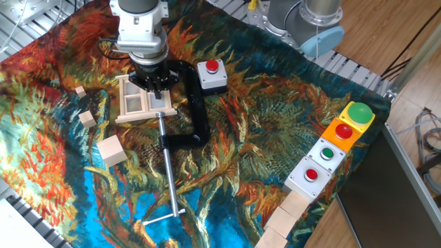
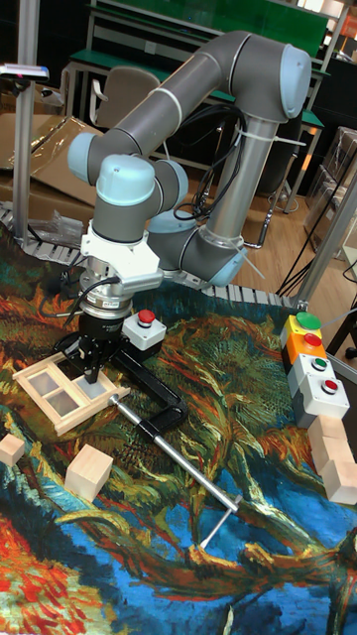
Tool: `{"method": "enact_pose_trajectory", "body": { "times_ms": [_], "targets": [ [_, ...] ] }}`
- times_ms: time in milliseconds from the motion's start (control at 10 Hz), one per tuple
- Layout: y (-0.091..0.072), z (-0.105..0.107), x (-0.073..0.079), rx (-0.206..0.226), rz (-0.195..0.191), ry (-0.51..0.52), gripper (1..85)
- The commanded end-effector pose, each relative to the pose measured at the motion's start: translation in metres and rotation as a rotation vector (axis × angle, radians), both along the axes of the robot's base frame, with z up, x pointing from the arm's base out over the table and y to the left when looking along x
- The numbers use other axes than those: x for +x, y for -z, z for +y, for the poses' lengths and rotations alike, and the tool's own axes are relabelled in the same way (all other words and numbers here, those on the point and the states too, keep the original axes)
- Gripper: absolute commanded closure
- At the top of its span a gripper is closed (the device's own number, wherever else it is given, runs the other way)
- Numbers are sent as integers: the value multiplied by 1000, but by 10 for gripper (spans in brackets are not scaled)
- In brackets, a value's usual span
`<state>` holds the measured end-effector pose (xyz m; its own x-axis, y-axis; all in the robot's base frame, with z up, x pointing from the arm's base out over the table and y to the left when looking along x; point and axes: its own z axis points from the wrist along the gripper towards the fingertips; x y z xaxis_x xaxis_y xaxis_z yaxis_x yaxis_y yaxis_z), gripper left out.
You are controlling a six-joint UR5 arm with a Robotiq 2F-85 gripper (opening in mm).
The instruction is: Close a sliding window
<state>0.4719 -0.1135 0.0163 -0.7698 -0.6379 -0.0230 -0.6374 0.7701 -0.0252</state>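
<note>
The sliding window (image 1: pixel 136 102) is a small pale wooden frame with square panes, lying flat on the patterned cloth at the upper left. In the tall fixed view the sliding window (image 2: pixel 59 390) lies left of centre. My gripper (image 1: pixel 158 89) points straight down over the frame's right end, fingers drawn together, with their tips down in the right pane. The same gripper (image 2: pixel 93 379) shows its fingertips meeting at a point inside the frame. Nothing is visibly held between them. The gripper body hides the frame's far right corner.
A black C-clamp (image 1: pixel 191 103) with a long metal rod (image 1: pixel 169 169) lies right beside the window. A grey box with a red button (image 1: pixel 211 76) stands behind it. Wooden cubes (image 1: pixel 112 151) lie to the left and front. A row of button boxes (image 1: pixel 331 148) and more cubes (image 1: pixel 286 217) sit at the right.
</note>
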Motion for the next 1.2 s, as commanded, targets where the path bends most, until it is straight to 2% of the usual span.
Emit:
{"method": "enact_pose_trajectory", "body": {
  "times_ms": [0,500,1100],
  "targets": [
    [-2,-3,4,-8,-14,-9,843],
    [-2,6,5,23,-16,-4,843],
    [1,0,4,18,-19,-18,843]
  ]
}}
